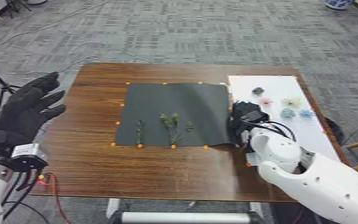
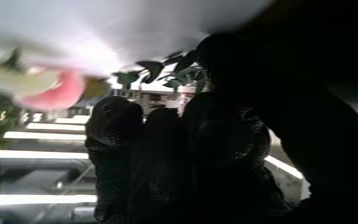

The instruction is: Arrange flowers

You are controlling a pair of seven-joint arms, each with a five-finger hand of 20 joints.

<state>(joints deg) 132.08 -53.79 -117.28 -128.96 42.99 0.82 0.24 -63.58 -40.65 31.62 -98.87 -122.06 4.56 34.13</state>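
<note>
Just by dark mat's (image 1: 175, 95) edge, right robot hand (image 1: 244, 113)

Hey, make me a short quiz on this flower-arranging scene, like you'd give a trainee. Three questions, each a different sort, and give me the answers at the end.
1. Multiple choice. Where does the pink flower lie?
A) On the floor
B) On the white sheet
C) In a vase

2. True or false. The green sprigs lie on the near part of the dark sheet.

3. Short answer. Which of the robot's hands is beside the right edge of the dark sheet, and which is off at the table's left side?

Key: 1: B. 2: True. 3: The right hand is beside the dark sheet's right edge; the left hand is off at the table's left side.
</note>
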